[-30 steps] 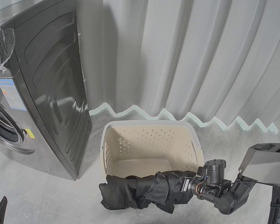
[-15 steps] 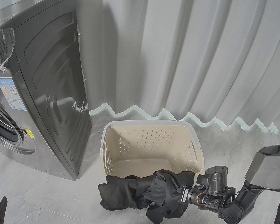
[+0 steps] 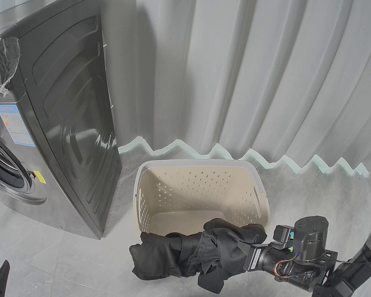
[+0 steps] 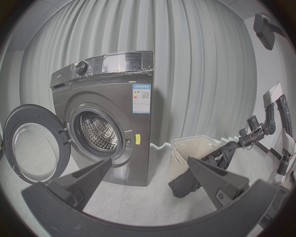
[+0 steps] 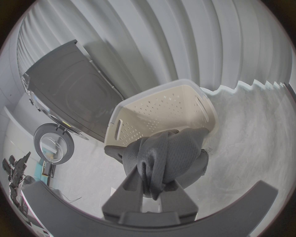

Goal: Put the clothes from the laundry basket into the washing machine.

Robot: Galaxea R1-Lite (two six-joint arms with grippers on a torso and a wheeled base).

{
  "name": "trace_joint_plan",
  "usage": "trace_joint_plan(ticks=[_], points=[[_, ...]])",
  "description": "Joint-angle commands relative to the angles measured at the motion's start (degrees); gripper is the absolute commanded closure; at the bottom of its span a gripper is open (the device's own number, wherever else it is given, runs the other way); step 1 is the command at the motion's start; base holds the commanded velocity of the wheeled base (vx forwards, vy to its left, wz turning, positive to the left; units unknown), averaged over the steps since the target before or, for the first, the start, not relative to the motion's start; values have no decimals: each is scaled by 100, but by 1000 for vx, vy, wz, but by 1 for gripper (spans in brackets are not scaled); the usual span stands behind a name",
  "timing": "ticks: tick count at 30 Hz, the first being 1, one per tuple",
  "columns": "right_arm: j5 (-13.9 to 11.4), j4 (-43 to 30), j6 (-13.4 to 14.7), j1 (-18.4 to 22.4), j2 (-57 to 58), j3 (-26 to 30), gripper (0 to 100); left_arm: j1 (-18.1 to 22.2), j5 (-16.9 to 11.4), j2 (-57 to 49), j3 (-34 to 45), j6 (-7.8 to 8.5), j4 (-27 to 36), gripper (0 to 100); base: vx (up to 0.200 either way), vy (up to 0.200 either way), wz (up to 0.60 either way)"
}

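My right gripper point(image 3: 243, 256) is clenched on a dark garment point(image 3: 207, 254), and a bunched fold of it is pinched between my fingers point(image 5: 131, 185). From my fingertips the cloth runs away across the front edge of the laundry basket point(image 3: 192, 162). The end farthest from my hand hangs down the outside of the basket's front wall. I cannot tell if that end touches the floor point(image 3: 86, 274). The basket stands just ahead of this hand, its pale inside facing up. The washing machine point(image 3: 64, 107) is past the basket, on the far side from my right hand. A white curtain point(image 3: 250, 74) hangs behind both.

My left gripper point(image 4: 148, 163) is low and well apart from the garment, with its fingers spread and nothing between them. It faces the washing machine, whose round door point(image 4: 34, 145) is swung wide, leaving the drum point(image 4: 98, 132) open to view
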State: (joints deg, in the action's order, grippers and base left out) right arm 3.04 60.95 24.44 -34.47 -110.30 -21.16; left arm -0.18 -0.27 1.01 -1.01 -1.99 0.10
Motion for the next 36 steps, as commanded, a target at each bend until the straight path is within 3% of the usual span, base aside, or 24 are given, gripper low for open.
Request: trace_joint_plan(ticks=[1, 6, 18, 28, 31, 33, 34, 36], points=[[118, 4, 8, -367, 914, 271, 100, 1, 0, -101, 84, -3, -1, 0, 0, 0, 0], [338, 4, 131, -657, 1599, 385, 100, 1, 0, -101, 84, 5, -1, 0, 0, 0, 0], [356, -13, 17, -727, 2689, 244, 100, 1, 0, -101, 84, 5, -1, 0, 0, 0, 0], [417, 4, -634, -639, 2751, -55, 100, 1, 0, -101, 84, 14, -1, 0, 0, 0, 0], [813, 4, -932, -587, 2716, -81, 100, 1, 0, -101, 84, 14, -1, 0, 0, 0, 0], [813, 4, -932, -587, 2716, -81, 100, 1, 0, -101, 84, 14, -1, 0, 0, 0, 0], [962, 4, -1152, -455, 2716, -72, 100, 1, 0, -101, 84, -3, -1, 0, 0, 0, 0], [980, 4, -1266, -376, 2724, -63, 100, 1, 0, -101, 84, -3, -1, 0, 0, 0, 0]])
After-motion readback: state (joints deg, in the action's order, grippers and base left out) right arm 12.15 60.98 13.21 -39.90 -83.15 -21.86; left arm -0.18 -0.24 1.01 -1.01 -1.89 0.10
